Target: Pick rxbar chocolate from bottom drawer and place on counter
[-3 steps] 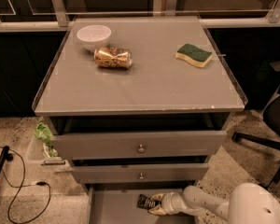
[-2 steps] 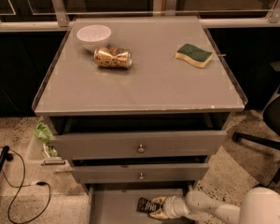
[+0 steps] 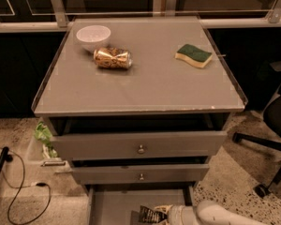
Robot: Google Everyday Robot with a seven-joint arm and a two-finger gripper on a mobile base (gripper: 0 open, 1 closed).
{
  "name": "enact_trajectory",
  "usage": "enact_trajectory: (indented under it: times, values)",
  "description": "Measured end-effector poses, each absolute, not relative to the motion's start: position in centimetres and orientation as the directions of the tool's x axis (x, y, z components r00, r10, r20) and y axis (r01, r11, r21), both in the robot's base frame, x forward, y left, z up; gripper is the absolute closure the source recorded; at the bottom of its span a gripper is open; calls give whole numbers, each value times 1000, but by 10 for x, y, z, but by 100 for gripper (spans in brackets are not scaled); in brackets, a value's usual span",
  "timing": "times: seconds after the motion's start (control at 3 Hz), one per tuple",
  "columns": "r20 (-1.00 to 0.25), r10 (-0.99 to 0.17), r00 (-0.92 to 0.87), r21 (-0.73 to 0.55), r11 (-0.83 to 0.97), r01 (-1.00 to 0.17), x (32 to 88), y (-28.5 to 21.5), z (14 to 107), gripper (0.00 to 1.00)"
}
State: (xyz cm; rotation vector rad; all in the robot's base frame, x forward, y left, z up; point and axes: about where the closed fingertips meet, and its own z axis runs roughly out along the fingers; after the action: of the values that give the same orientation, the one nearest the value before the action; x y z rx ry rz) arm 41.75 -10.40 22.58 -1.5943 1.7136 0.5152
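Since a moment ago, the gripper and the rxbar chocolate pinched in it have risen off the floor of the open bottom drawer. The wrapper's white lettering is unreadable. On the counter, the gold can, bowl and sponge lie unmoved.

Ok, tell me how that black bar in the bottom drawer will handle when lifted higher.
The rxbar chocolate is small and flat, so probably light for the pincer, which sits at its right end in the bottom drawer. Its wrapper seems smooth, so it may slip. Once laid flat, it should slide rather than roll.
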Motion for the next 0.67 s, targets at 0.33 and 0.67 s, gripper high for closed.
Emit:
enact_trajectory:
  times: [0.33,0.67]
  values:
    - [-728,-680,87,-240,133,-962,393,-122,288,100]
    - [-698,-705,123,-303,135,-943,385,-144,360,100]
